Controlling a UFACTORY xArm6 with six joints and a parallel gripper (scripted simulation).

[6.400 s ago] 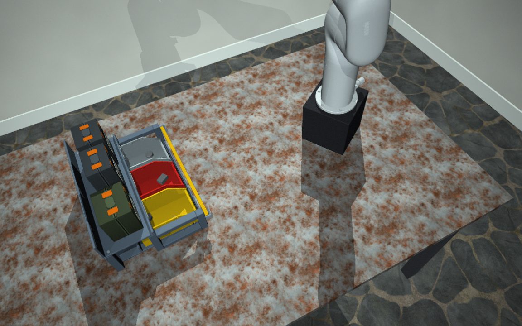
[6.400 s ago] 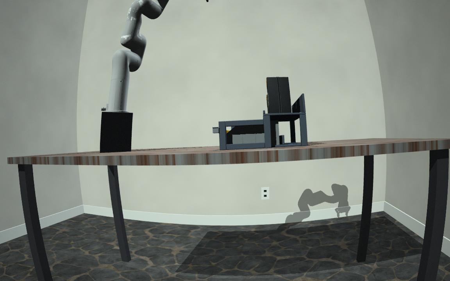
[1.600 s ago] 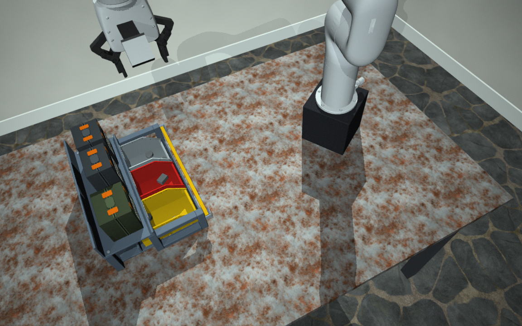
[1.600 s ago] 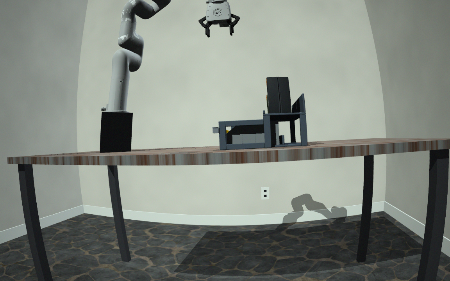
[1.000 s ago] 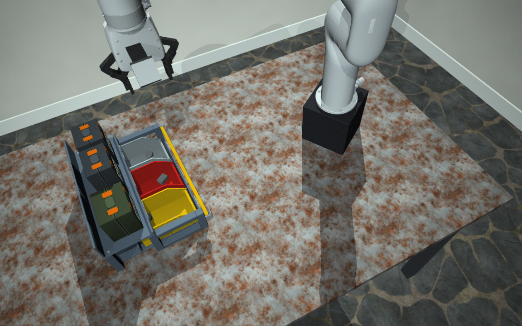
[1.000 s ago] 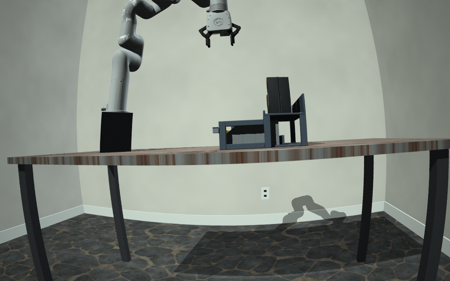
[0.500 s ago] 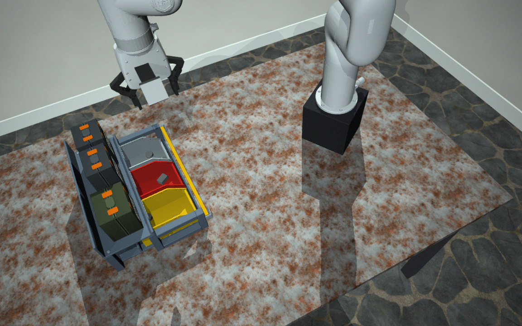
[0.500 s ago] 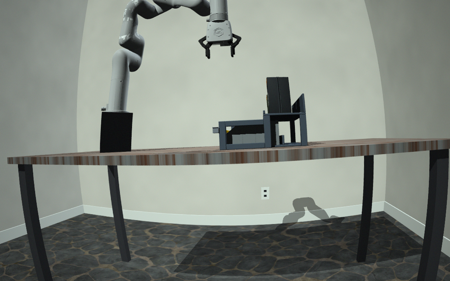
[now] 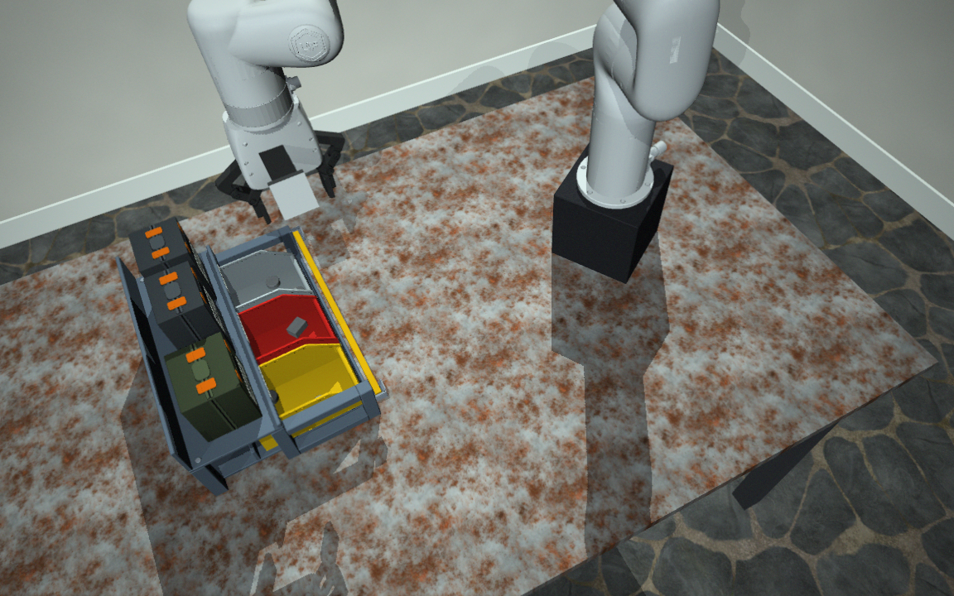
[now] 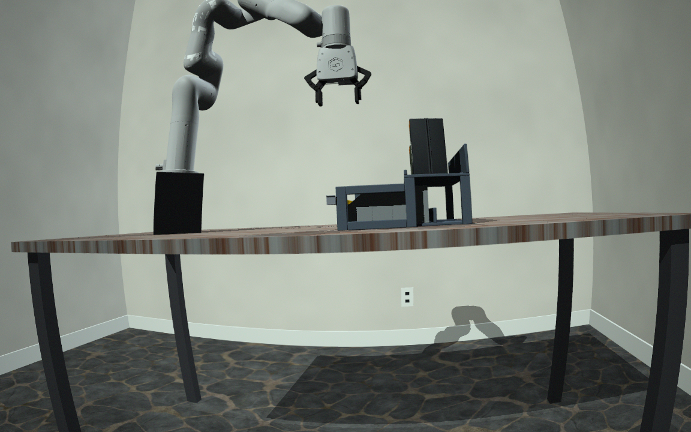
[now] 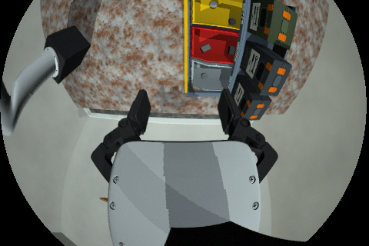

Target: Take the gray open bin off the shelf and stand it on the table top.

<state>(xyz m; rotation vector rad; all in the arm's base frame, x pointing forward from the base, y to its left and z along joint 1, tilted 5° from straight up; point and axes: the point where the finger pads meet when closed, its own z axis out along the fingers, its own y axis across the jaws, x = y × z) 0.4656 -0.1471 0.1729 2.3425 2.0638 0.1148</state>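
Table [image 9: 614, 415] top: mottled rust-and-gray; four dark legs in the exterior view. Floor of dark cobble stone, pale walls, white baseboard; one wall outlet below the table.

Landmark — the shelf [image 9: 375, 388], gray-blue frame, on the table. Its lower tier holds three open bins: gray bin [image 9: 262, 276], red bin [image 9: 281, 324], yellow bin [image 9: 307, 376] (small parts visible inside). On the shelf's upper tier, three closed cases: two black [image 9: 176, 296], one olive [image 9: 208, 382].

One arm on a black pedestal [image 9: 576, 237], well apart from the shelf. Gripper [image 10: 337, 99] high above the shelf's gray-bin end — jaws spread wide, holding nothing.
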